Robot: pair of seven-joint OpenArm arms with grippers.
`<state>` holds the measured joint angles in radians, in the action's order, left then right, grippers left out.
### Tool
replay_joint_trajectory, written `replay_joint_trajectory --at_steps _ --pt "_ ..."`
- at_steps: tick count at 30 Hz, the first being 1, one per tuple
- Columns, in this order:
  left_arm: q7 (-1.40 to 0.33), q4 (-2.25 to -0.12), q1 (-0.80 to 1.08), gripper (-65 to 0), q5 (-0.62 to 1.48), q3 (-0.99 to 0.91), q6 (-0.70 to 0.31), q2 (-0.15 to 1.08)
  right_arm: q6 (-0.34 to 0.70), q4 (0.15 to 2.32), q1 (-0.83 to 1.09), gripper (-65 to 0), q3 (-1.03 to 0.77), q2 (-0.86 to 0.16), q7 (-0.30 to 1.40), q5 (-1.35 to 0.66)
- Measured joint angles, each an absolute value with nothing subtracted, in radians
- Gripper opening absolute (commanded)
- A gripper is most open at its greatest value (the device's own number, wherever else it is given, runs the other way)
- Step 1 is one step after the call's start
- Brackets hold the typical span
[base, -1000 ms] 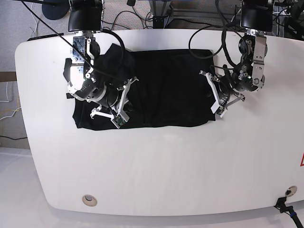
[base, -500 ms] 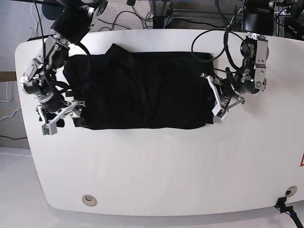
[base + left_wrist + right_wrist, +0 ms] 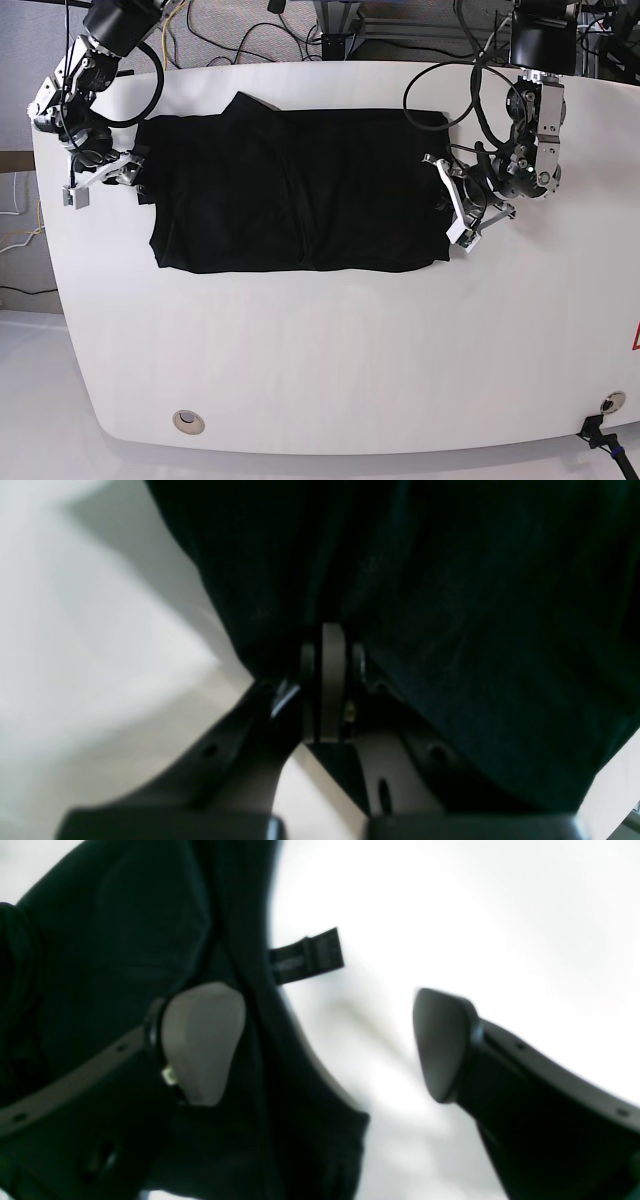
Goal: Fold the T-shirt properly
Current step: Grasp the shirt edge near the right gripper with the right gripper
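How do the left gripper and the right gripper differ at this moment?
The left gripper has its jaws shut on the T-shirt; the right gripper has its jaws wide open and holds nothing. The left gripper sits at the shirt's edge near the table's middle; the right gripper sits at the opposite edge, near the table's rim. Both stay low at the cloth.

black t-shirt (image 3: 290, 195), folded into a rectangle, flat on the table

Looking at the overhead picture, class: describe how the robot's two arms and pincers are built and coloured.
Both arms are black with silver metal links, and loose black cables loop behind them. Each pincer, the left pincer and the right pincer, has white framing; close up, the fingers end in rounded grey pads.
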<state>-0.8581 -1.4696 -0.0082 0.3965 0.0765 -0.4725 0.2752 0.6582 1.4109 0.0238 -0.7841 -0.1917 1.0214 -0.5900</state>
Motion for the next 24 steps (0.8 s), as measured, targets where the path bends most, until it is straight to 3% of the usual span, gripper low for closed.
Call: replay_joint_trajectory --at_steps 7,12,15,18,21,22,24 --pt "-0.859 -1.47 -0.008 -65.0 0.396 0.076 -0.472 0.275 0.662 1.421 0.023 -11.3 -0.723 -0.134 0.989 -0.622" --pt "-0.859 -1.47 -0.009 -65.0 0.397 0.077 -0.472 0.275 0.662 1.425 0.017 -18.0 -0.661 -0.059 0.958 -0.63" --pt "-0.859 -1.471 -0.008 -65.0 0.397 0.077 -0.472 0.275 0.661 1.418 0.009 -23.0 -0.63 -0.062 0.951 -0.627" --pt "-0.862 -1.471 -0.008 -65.0 0.396 0.076 -0.472 0.275 0.655 1.418 0.001 -35.6 -0.566 -0.061 0.954 -0.614" --pt "-0.862 -1.471 -0.008 -65.0 0.397 0.076 -0.473 0.275 0.654 1.413 0.004 -61.9 -0.556 -0.054 0.952 -0.603" --pt "-0.862 -1.471 -0.008 -65.0 0.397 0.076 -0.472 0.275 0.653 1.413 0.005 -65.0 -0.556 -0.058 0.955 -0.603" --pt "-0.862 -1.471 -0.008 -65.0 0.397 0.076 -0.472 0.275 0.651 1.427 0.008 -65.0 -0.556 -0.062 0.961 -0.598"
